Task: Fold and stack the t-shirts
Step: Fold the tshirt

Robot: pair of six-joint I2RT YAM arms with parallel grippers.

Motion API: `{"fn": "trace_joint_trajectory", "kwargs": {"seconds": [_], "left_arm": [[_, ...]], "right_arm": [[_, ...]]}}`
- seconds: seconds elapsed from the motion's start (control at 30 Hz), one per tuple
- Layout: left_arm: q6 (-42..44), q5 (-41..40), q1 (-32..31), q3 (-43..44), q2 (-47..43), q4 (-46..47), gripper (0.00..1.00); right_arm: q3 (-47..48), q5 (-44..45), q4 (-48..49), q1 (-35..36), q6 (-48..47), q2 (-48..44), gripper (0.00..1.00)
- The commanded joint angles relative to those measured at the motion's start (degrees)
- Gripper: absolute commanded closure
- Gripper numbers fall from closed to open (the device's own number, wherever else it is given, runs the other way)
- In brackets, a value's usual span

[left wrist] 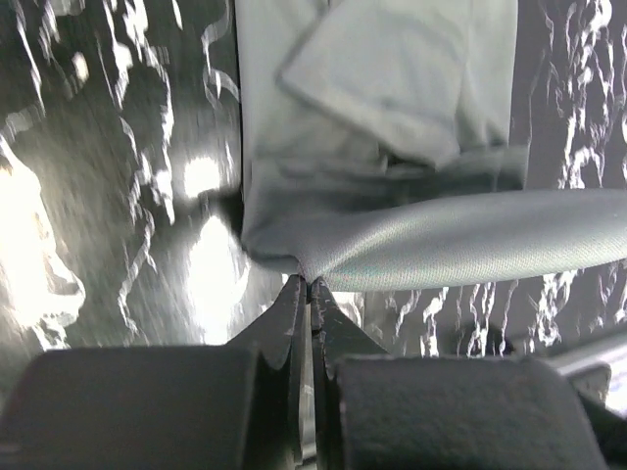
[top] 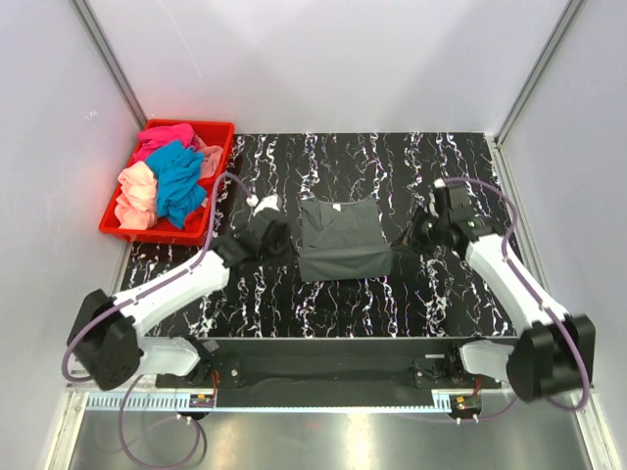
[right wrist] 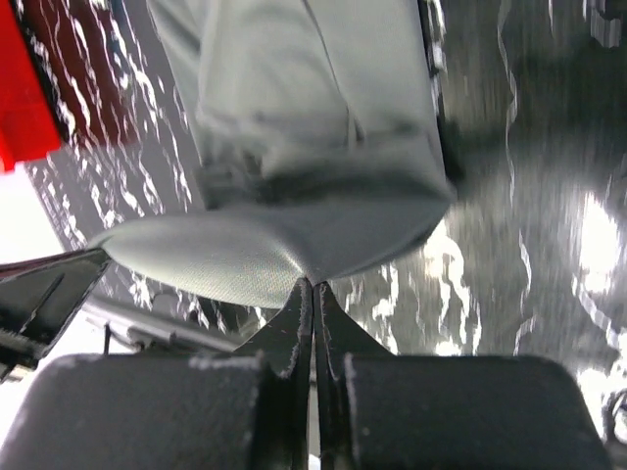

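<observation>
Left gripper and right gripper are both clenched on opposite edges of the plain dark grey cloth t-shirt, which lies between them. The near fold is raised, likely to carry it over. Wrist views confirm the pinches. Only the top view shows the pink, teal and peach shirts in the red plastic crate, well beyond the left gripper.
</observation>
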Motion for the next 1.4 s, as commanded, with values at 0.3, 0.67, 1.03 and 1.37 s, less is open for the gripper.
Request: {"fn": "trace_joint_trajectory", "kwargs": {"seconds": [0.3, 0.67, 1.03, 1.37], "left_arm": [[13.48, 4.93, 11.89, 24.23, 17.80, 0.65, 1.00], [16.91, 14.49, 18.83, 38.13, 34.32, 6.62, 0.98], [17.79, 21.27, 22.52, 52.36, 51.02, 10.93, 0.83], [26.41, 22.07, 23.67, 53.44, 45.88, 11.89, 0.30]], "right_arm": [[27.85, 2.77, 1.82, -0.27, -8.74, 25.56, 1.00], [40.78, -2.23, 1.99, -4.23, -9.71, 41.03, 1.00], [50.35, -5.75, 5.07, -7.04, -9.18, 54.81, 0.97], [51.70, 4.08, 0.58, -8.36, -9.45, 51.61, 0.46]]}}
